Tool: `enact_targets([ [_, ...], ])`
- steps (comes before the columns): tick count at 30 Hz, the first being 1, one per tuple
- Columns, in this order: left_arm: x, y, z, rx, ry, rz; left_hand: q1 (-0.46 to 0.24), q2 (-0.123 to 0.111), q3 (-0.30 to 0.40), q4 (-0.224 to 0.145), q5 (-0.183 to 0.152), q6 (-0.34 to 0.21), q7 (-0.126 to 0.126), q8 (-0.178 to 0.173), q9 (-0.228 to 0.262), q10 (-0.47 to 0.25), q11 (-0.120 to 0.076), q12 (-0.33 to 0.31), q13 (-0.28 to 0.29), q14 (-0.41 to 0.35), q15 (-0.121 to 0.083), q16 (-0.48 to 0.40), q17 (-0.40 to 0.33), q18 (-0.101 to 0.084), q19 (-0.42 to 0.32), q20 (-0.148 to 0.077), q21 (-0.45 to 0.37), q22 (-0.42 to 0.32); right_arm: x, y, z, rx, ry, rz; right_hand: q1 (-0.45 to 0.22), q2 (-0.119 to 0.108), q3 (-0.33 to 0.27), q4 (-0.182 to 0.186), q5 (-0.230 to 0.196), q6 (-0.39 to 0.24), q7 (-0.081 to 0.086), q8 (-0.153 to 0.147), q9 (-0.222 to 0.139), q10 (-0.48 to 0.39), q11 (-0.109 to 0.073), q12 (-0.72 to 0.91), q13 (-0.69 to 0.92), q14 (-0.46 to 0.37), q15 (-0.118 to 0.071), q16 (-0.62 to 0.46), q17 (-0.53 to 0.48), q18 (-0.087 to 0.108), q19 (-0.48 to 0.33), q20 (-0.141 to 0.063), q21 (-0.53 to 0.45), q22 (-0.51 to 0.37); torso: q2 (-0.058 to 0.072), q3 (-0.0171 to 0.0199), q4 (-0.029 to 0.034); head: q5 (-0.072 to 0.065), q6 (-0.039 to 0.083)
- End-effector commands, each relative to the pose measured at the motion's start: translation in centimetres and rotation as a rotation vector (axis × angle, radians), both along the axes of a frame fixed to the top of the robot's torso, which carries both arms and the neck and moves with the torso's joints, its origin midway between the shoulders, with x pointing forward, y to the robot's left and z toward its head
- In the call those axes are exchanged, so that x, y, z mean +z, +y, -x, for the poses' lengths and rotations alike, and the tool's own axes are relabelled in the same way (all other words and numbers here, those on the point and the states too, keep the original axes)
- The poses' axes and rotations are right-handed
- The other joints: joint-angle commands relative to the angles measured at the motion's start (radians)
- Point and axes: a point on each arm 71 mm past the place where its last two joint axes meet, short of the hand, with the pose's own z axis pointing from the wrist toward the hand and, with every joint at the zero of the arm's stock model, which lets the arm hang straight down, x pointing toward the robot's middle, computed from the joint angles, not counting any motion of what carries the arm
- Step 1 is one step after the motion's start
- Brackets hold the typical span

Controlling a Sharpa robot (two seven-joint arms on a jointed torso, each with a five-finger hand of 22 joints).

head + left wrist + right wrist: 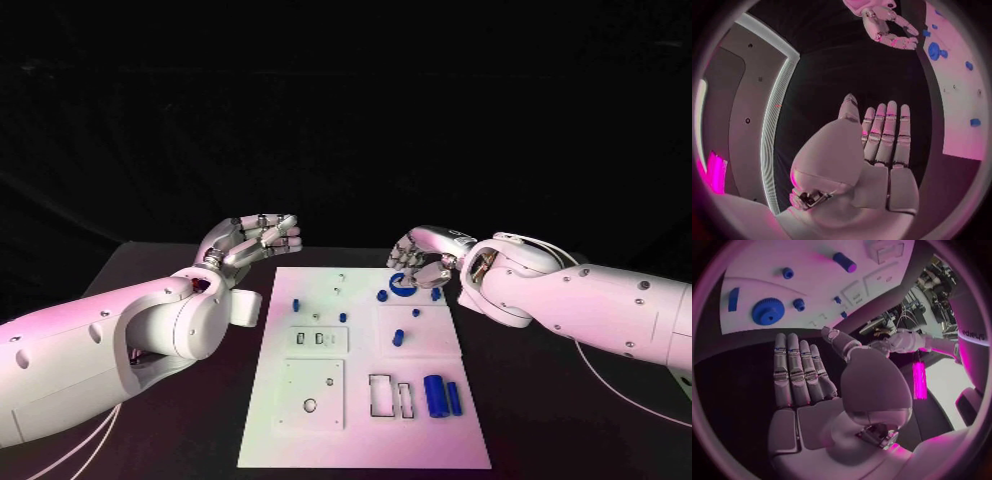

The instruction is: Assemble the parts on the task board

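The left hand holds nothing. Its fingers are out straight and side by side. It hangs over the black counter, just beside the far corner of the white task board. The right hand holds nothing too, and its fingers are flat and straight. Right under it on the board is a round blue gear. More small blue parts lie farther off along the board.

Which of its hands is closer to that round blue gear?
Right. The right hand hovers just beside the blue gear; the left hand sits off the task board's opposite side.
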Motion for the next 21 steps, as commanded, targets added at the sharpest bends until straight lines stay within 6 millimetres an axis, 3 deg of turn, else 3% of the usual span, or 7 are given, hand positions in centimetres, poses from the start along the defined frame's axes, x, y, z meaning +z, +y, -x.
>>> enact_targets([
  [1,0.6,-0.4,0.5,-0.049,-0.01,0.012,0.007,0.001,-0.006,0.0,0.006,0.006,0.009,0.004,0.001,0.007,0.0,-0.006,0.001,0.007,-0.001,-0.005,0.001,0.014,0.006,0.0,0.004,-0.001,-0.3,0.4,0.1,0.007,-0.062,0.201,0.003,-0.02,-0.03,0.006,0.004,0.031,-0.018,0.009,0.032,0.06,-0.025,-0.01,0.009,0.105,-0.037,0.043,0.072,0.014,0.1,-0.038,0.034,0.012,0.022,-0.0048,0.0008,-0.003,-0.003],
  [3,0.8,-0.4,0.8,-0.056,-0.011,0.015,0.007,0.001,-0.006,0.0,0.006,0.006,0.009,0.004,0.001,0.007,0.0,-0.006,0.001,0.007,-0.001,-0.005,0.001,0.014,0.006,0.0,0.004,-0.001,-0.3,0.7,0.1,0.011,-0.074,0.215,0.012,-0.023,-0.038,0.007,0.005,0.036,-0.027,0.005,0.044,0.072,-0.038,-0.017,0.014,0.201,-0.065,0.117,0.135,0.014,0.179,-0.072,0.09,0.041,0.029,-0.0043,0.0007,-0.004,-0.001],
  [7,1.1,-0.4,1.2,-0.068,-0.011,0.019,0.008,0.002,-0.007,0.0,0.006,0.006,0.008,0.004,0.001,0.009,-0.001,-0.007,0.001,0.008,-0.002,-0.006,0.001,0.014,0.008,-0.001,0.004,-0.002,-0.5,1.2,0.1,0.01,-0.068,0.251,0.012,-0.026,-0.048,0.016,-0.004,0.036,-0.035,-0.011,0.065,0.078,-0.05,-0.027,0.022,0.271,-0.087,0.248,0.266,0.008,0.234,-0.1,0.181,0.099,0.037,-0.0052,0.0031,-0.005,-0.001],
  [13,1.3,-0.6,1.5,-0.084,-0.01,0.024,0.012,0.008,-0.025,0.005,0.005,0.006,0.009,0.002,0.001,0.014,-0.001,-0.025,0.0,0.014,-0.004,-0.018,0.004,0.014,0.042,-0.005,0.018,0.0,-0.7,1.7,-0.1,0.01,-0.064,0.273,0.017,-0.025,-0.042,0.027,0.006,0.039,-0.035,-0.035,0.092,0.046,-0.05,-0.028,0.034,0.274,-0.093,0.464,0.436,0.004,0.232,-0.11,0.331,0.213,0.049,-0.0065,0.0074,-0.002,-0.001],
  [16,1.4,-0.6,1.6,-0.088,-0.01,0.025,0.013,0.01,-0.029,0.006,0.005,0.006,0.009,0.002,0.001,0.015,0.0,-0.028,0.0,0.012,-0.003,-0.022,0.004,0.014,0.046,-0.006,0.02,-0.001,-0.7,2.0,-0.2,0.013,-0.072,0.268,0.024,-0.026,-0.048,0.034,0.005,0.039,-0.035,-0.049,0.109,0.011,-0.044,-0.02,0.039,0.311,-0.086,0.735,0.658,0.005,0.206,-0.109,0.456,0.315,0.055,-0.006,0.0086,-0.002,0.0],
  [18,1.5,-0.6,1.7,-0.09,-0.01,0.025,0.013,0.01,-0.03,0.006,0.005,0.006,0.009,0.002,0.001,0.015,0.0,-0.03,0.0,0.012,-0.003,-0.024,0.004,0.013,0.048,-0.006,0.02,-0.001,-0.7,2.1,-0.2,0.016,-0.075,0.265,0.024,-0.024,-0.048,0.036,0.006,0.039,-0.03,-0.051,0.112,0.007,-0.047,-0.02,0.041,0.324,-0.088,0.781,0.698,0.004,0.201,-0.106,0.478,0.333,0.058,-0.0056,0.0096,-0.003,0.0],
  [21,1.5,-0.6,1.7,-0.091,-0.009,0.025,0.014,0.011,-0.031,0.007,0.004,0.006,0.009,0.002,0.001,0.015,0.0,-0.031,0.0,0.011,-0.003,-0.025,0.004,0.013,0.049,-0.006,0.021,-0.001,-0.7,2.3,-0.2,0.02,-0.078,0.262,0.028,-0.023,-0.046,0.041,0.009,0.04,-0.03,-0.058,0.121,0.001,-0.045,-0.015,0.046,0.35,-0.087,0.888,0.79,-0.009,0.22,-0.103,0.617,0.493,0.061,-0.0051,0.0099,-0.004,0.001],
])
